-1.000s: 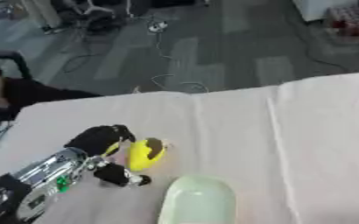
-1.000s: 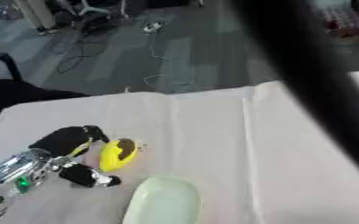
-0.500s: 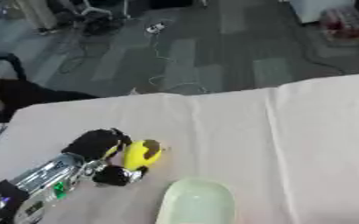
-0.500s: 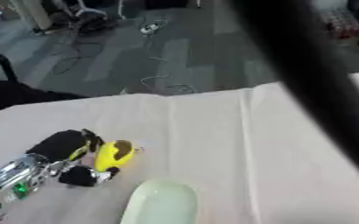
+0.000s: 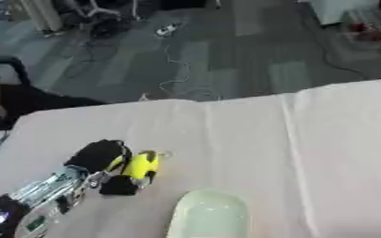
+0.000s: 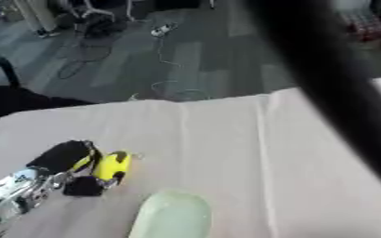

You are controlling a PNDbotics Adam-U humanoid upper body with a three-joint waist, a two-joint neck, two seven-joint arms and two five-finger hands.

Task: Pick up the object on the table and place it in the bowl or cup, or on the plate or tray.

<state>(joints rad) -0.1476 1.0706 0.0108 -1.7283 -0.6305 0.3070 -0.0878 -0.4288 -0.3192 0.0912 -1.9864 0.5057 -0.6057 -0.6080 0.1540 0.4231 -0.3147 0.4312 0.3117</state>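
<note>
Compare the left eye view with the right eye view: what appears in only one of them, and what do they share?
Only the left eye view shows the floor at upper right unobstructed. Only the right eye view shows a wide dark blurred band crossing its right side; what it is cannot be told. Both show the left hand curled round the yellow object on the cloth-covered table, with the pale green dish near the bottom edge.

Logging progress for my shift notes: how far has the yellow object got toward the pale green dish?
Done: the left robot hand has reached the yellow object and curls around it. In hand: the grasp itself; whether the object has left the table cannot be told. Left: carrying it over and setting it in the pale green dish, which looks empty. The right robot hand is not in view.
</note>
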